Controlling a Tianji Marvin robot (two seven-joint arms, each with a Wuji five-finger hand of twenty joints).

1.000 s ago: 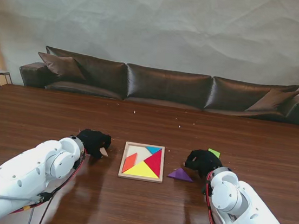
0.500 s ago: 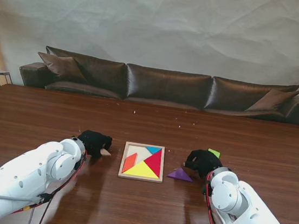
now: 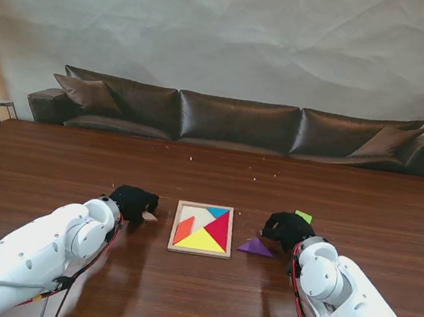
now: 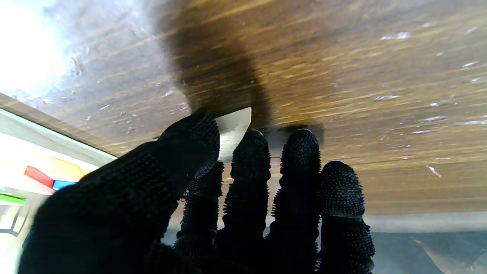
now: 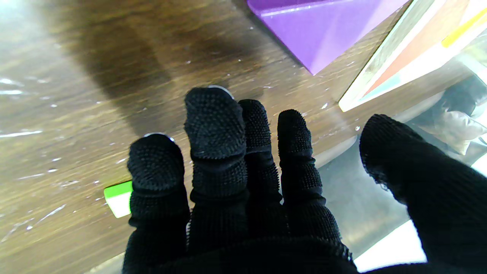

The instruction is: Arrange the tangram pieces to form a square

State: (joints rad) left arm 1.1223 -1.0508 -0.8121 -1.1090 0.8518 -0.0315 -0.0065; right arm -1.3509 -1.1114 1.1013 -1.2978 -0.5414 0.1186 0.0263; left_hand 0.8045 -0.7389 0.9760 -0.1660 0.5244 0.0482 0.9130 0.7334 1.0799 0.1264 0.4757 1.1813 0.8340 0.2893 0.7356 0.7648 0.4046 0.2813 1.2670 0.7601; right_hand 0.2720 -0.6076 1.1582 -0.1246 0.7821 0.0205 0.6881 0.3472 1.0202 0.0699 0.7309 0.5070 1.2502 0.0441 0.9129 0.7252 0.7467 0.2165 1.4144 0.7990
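Left wrist view: the left hand (image 4: 213, 198) pinches a pale piece (image 4: 233, 131) between thumb and fingers (image 4: 251, 160), with one corner of the piece protruding past the fingertips just off the desk (image 4: 380, 76). In the stand view the same piece (image 3: 148, 215) shows at the fingertips of the left hand (image 3: 133, 199), just beside the tray (image 3: 173, 235).

Handling, as a judgement: the pieces appear to be thin, rigid, light plates with smooth faces. They should slip on the polished desk and give little edge to grip. Take hold across two opposite edges, or press one face and slide.

The tray holds red, orange, yellow and blue pieces, with a pale area unfilled. The purple triangle (image 3: 255, 246) lies on the desk between the tray and the right hand (image 3: 288, 228), near its fingertips. The green piece (image 3: 304, 216) lies just beyond that hand, partly hidden by its fingers (image 5: 156, 167) in the right wrist view. The right fingers are spread and hold nothing.

Change from the earlier frames: the left hand and its piece have shifted slightly towards the tray. The right hand, the purple triangle and the green piece are unchanged.
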